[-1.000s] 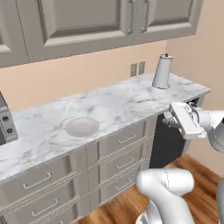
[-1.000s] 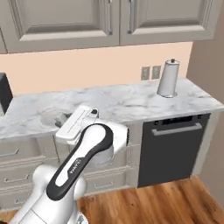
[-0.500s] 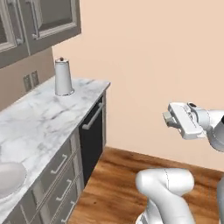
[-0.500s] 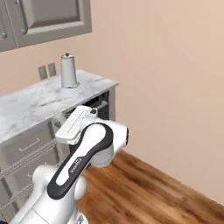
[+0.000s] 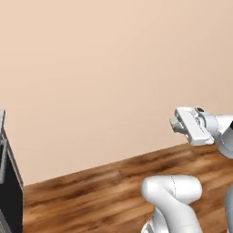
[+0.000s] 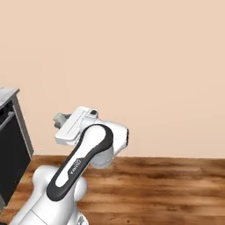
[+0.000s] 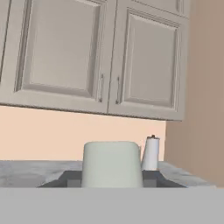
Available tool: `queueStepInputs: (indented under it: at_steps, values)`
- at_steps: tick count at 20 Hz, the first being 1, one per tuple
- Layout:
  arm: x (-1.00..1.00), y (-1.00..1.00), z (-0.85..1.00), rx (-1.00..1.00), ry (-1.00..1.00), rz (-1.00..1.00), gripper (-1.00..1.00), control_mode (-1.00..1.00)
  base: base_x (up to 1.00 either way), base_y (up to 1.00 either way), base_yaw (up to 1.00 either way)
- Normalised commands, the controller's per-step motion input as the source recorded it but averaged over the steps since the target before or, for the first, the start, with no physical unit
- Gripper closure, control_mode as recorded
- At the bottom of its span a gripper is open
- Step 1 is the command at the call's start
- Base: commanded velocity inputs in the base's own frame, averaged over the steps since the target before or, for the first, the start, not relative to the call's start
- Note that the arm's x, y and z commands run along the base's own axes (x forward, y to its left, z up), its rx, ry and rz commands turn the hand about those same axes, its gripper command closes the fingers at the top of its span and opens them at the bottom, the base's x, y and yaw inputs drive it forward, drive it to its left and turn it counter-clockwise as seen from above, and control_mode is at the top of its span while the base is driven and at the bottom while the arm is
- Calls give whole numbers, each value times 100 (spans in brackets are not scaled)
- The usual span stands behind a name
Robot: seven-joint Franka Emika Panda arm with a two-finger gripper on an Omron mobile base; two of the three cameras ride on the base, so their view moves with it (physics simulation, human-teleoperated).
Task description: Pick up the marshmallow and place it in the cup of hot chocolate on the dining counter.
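Pinched between the two dark fingertips (image 7: 72, 178) of the gripper (image 7: 112, 180): one marshmallow (image 7: 112, 164), pale and blocky, apparently squeezed from both sides. Best carried with a firm, even squeeze and a level wrist, no jerks, so as not to slip out during the drive. Beyond the fingers, one marble counter (image 7: 26, 168), one paper towel roll (image 7: 151, 153) just right of the marshmallow, and two full cabinet doors (image 7: 148, 65) above.

Peach wall (image 5: 100, 68) above wood floor (image 5: 82, 191); black oven (image 6: 11, 149) at 9 o'clock; cabinets (image 7: 92, 52) over paper-towel roll (image 7: 151, 153).
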Motion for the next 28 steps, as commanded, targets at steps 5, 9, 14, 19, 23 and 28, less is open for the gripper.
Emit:
queueStepInputs:
  at_steps: [5,9,14,19,23,28]
  values:
    - [0,0,0,0,0,0,100,100,0,0,-100]
    - [0,0,0,0,0,0,100,100,0,0,-100]
    - [0,0,0,0,0,0,100,100,2,2,-95]
    - [0,0,0,0,0,0,100,100,34,70,-75]
    - [0,0,0,0,0,0,100,100,32,100,-60]
    - [0,0,0,0,0,0,100,100,49,100,-64]
